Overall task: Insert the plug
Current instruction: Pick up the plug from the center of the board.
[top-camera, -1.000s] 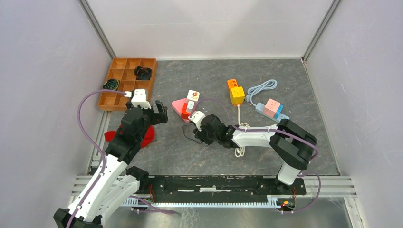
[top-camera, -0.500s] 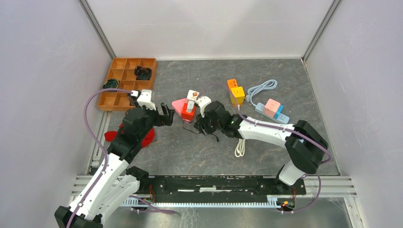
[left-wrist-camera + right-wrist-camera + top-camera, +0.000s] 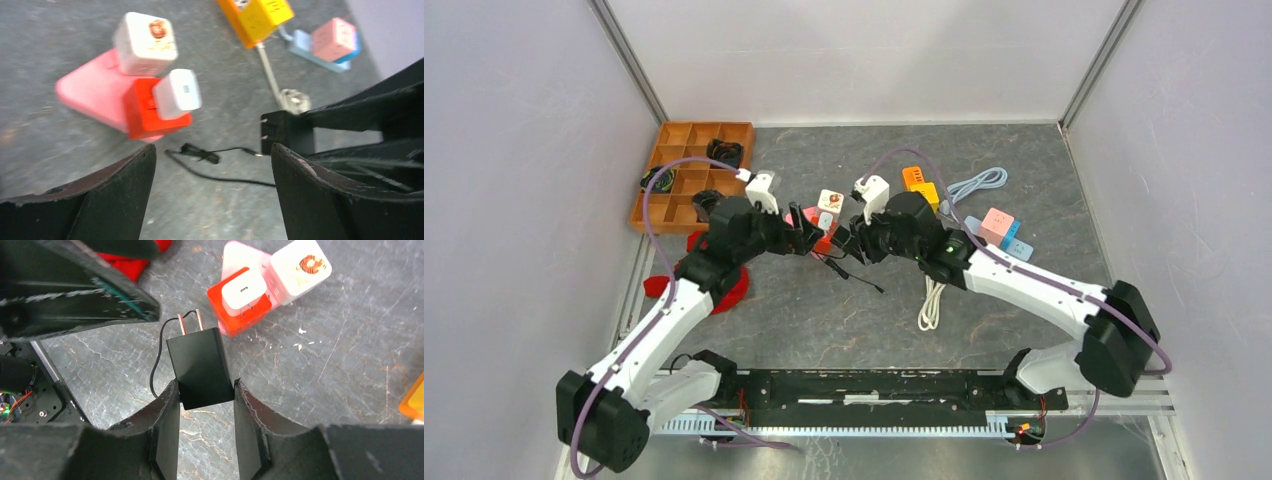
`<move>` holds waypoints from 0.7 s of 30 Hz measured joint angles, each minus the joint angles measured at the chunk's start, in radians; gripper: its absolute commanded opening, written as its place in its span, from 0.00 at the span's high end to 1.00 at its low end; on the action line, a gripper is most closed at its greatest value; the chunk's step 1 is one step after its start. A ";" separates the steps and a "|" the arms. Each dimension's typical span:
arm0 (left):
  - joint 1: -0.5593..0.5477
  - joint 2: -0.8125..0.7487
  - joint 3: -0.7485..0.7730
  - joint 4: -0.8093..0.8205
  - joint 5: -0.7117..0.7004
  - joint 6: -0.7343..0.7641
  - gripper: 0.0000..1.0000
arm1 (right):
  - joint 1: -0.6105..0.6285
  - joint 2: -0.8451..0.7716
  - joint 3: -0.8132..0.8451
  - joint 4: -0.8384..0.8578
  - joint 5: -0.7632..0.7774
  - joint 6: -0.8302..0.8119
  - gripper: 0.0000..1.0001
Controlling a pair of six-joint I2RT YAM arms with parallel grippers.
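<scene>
The right gripper (image 3: 204, 386) had its fingers closed tight on the black plug (image 3: 199, 365), prongs forward, near the red socket block (image 3: 237, 322) but not touching it. The left gripper (image 3: 212, 160) hung wide open and empty on the block's other side.

- The left arm (image 3: 659, 325) reaches forward and to the right. The left gripper (image 3: 212, 152) has its jaws wide apart and holds nothing.
- The right arm (image 3: 1034, 285) stretches forward and to the left. The right gripper (image 3: 202, 390) clamps a black plug (image 3: 200, 365) between both fingers.
- The two grippers face each other, near but not touching.
</scene>
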 measured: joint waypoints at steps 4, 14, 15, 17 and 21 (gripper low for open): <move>0.000 0.076 0.063 0.022 0.134 -0.131 0.12 | 0.000 -0.089 -0.080 0.079 -0.019 -0.062 0.66; 0.000 0.087 0.047 0.196 0.348 -0.343 0.09 | 0.000 -0.134 -0.129 0.129 -0.028 -0.203 0.67; 0.000 0.087 0.047 0.204 0.360 -0.348 0.09 | 0.000 -0.138 -0.135 0.134 -0.034 -0.214 0.67; 0.000 0.090 0.047 0.217 0.375 -0.357 0.11 | 0.000 -0.149 -0.146 0.150 -0.046 -0.230 0.67; 0.000 0.103 0.047 0.229 0.404 -0.372 0.18 | 0.000 -0.189 -0.192 0.215 -0.076 -0.252 0.67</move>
